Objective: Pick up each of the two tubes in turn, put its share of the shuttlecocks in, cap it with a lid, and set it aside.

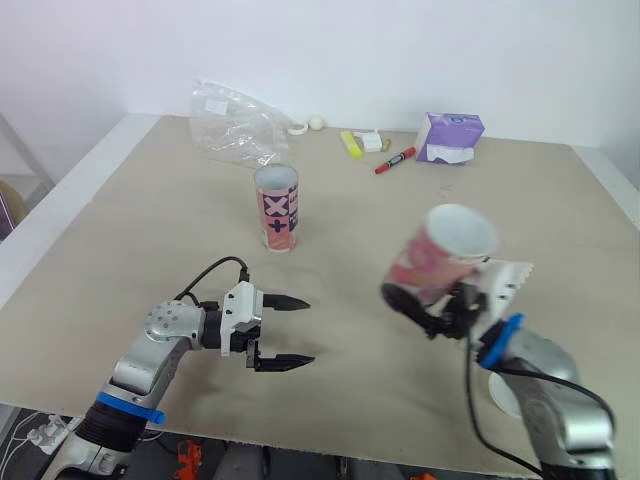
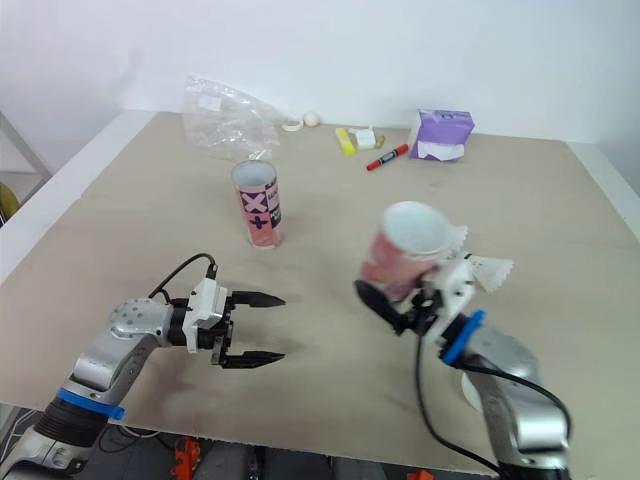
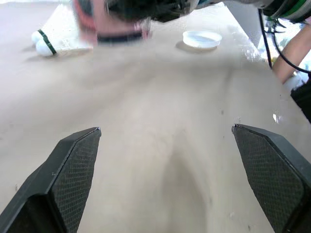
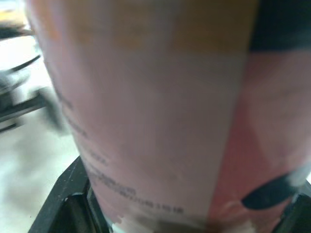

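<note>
A beige tabletop spreads across most of the frame in the head views, and most of what we see lies or stands on it or hangs over it. At upper left lies a crumpled clear bag, the largest loose item.

At lower right, the right gripper has its jaws clamped on the held tube, a pink and white cylinder. It is lifted clear of the tabletop and tilted, its open white mouth turned toward the upper right. In the right wrist view we see the tube's printed wall pressed between the two black fingers.

At lower left, the left gripper hovers over bare tabletop. Its jaws are wide apart and hold nothing.

Near the centre of the frame, the standing tube is upright, well apart from both grippers and just below the bag.

At upper right, close to the far edge, sits a purple box.

White shuttlecocks lie just behind the right gripper, their feathers showing at its right. We cannot tell how many there are.

A white lid lies flat on the tabletop near the lower right corner, partly under the right arm in the head views.

Between the bag and the box, a red marker lies beside a yellow block.
</note>
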You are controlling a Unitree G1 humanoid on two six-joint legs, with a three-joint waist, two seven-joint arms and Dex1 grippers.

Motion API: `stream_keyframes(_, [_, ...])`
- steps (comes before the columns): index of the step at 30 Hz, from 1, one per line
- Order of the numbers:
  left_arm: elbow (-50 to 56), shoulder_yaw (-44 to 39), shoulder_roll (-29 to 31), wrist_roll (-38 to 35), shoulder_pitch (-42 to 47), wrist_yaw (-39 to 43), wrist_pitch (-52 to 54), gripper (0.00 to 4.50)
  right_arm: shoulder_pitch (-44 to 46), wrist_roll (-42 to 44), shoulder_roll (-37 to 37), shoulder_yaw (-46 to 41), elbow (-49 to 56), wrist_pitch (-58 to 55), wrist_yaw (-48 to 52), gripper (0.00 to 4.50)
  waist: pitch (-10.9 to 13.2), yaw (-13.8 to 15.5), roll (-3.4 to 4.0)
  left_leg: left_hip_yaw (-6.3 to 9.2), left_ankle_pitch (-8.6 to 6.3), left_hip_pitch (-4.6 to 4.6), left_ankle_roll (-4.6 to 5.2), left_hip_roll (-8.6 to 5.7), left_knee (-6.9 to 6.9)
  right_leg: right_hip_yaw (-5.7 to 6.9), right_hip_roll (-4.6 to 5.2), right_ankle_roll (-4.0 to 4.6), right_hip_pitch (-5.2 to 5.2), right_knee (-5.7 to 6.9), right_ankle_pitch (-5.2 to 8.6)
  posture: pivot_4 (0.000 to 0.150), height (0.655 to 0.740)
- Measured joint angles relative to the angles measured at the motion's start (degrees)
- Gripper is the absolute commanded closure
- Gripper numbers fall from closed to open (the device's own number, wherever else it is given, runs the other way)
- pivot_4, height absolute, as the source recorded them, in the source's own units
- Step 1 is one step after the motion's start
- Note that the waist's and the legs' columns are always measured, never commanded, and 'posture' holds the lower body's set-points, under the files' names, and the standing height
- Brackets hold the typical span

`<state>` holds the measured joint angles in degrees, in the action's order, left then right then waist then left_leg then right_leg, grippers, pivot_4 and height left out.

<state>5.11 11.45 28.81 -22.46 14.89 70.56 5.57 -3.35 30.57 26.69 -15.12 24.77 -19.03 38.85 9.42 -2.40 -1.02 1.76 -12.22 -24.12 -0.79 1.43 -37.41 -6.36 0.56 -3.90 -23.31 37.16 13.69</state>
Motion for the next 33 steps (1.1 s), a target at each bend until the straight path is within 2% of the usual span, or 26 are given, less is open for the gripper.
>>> stream_keyframes(5, [0.4, 0.0, -1.74, -2.01, 0.29, -0.18, 2.44, 0.0, -3.18, 3.82, -1.17, -15.9, -2.18, -1.99, -11.08, 1.19, -0.01, -0.07, 0.04, -0.06, 0.0, 0.04, 0.01, 0.0, -0.04, -0.06, 0.0, 0.11, 0.01, 0.0, 0.0, 0.15, 0.74])
stream_keyframes(6, [0.81, -0.02, -3.14, -2.93, 0.64, -0.44, 3.01, 0.0, -3.02, 4.04, -1.43, -20.87, -6.4, -1.74, -14.85, 1.19, -0.01, -0.1, 0.04, -0.08, 0.01, 0.04, 0.01, -0.01, -0.08, -0.08, 0.0, 0.1, 0.04, 0.0, -0.02, 0.15, 0.74])
stream_keyframes(7, [0.91, -0.01, -3.22, -2.96, 0.64, -0.45, 3.06, 0.0, -3.02, 4.04, -1.44, -21.32, -6.83, -1.74, -15.22, 1.19, -0.01, -0.11, 0.04, -0.09, 0.01, 0.04, 0.01, -0.01, -0.08, -0.09, 0.0, 0.1, 0.04, 0.0, -0.02, 0.15, 0.74])
stream_keyframes(10, [2.39, -0.05, -4.67, -3.95, 1.05, -1.64, 3.4, 0.0, -2.5, 1.54, -0.48, -28.02, -18.59, -0.21, -21.06, 1.19, -0.03, -0.21, 0.28, -0.18, 0.01, 0.09, 0.02, -0.03, -0.06, -0.19, -0.01, 0.11, 0.03, -0.01, -0.03, 0.15, 0.74])
stream_keyframes(12, [2.45, -0.01, -5.01, -3.91, 1.08, -1.83, 3.28, 0.0, -1.77, 0.19, 0.0, -28.02, -21.91, 0.71, -21.84, 1.19, -0.06, -0.7, 0.5, -0.4, 0.01, 0.32, 0.02, 0.03, 0.05, -0.48, -0.13, 0.12, 0.06, 0.0, -0.05, 0.15, 0.74])
stream_keyframes(24, [2.63, 0.19, -5.2, -2.61, 0.88, -2.67, 2.17, 0.0, 6.75, -5.64, 5.58, -26.69, -38.43, 7.7, -22.52, 1.19, -0.05, -0.69, 0.54, -0.81, 0.01, 0.55, 0.02, 0.01, 0.09, -1.0, -0.18, -0.03, 0.12, 0.01, -0.11, 0.15, 0.74])
stream_keyframes(33, [2.64, 0.38, -5.18, -2.25, 0.4, -2.76, 2.15, 0.0, 6.15, -6.96, 5.38, -25.07, -40.67, 9.46, -22.49, 1.19, -0.04, -0.69, 0.53, -0.84, 0.01, 0.55, 0.02, 0.0, 0.13, -1.06, -0.18, -0.06, 0.11, 0.0, -0.06, 0.15, 0.74])
